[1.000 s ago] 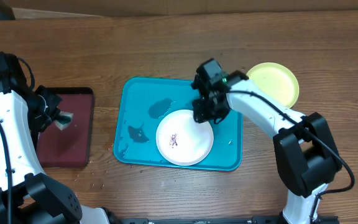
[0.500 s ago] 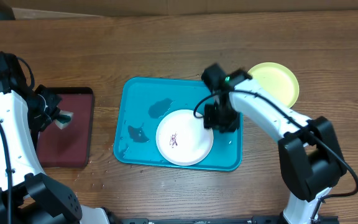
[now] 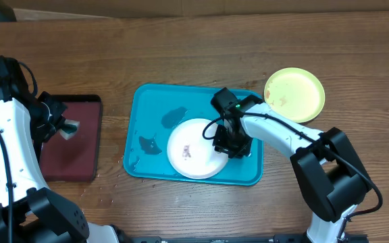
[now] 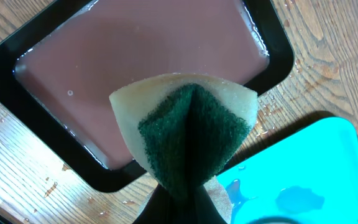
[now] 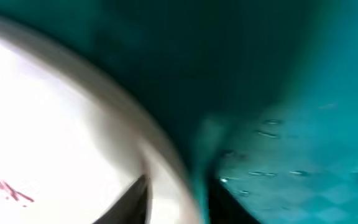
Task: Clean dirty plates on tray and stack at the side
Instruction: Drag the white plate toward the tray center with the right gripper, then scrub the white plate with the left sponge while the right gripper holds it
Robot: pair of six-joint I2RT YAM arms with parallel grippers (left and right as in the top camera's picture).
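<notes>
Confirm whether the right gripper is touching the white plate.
Cannot tell. In the right wrist view the fingers straddle the white plate, but blur hides contact; overhead, the right gripper covers its rim.

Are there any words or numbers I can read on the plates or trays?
None. No words, numbers or labels show on the turquoise tray, the maroon tray, the lime-green plate or the sponge.
The reddish squiggle on the white plate is a smear, not writing.
</notes>
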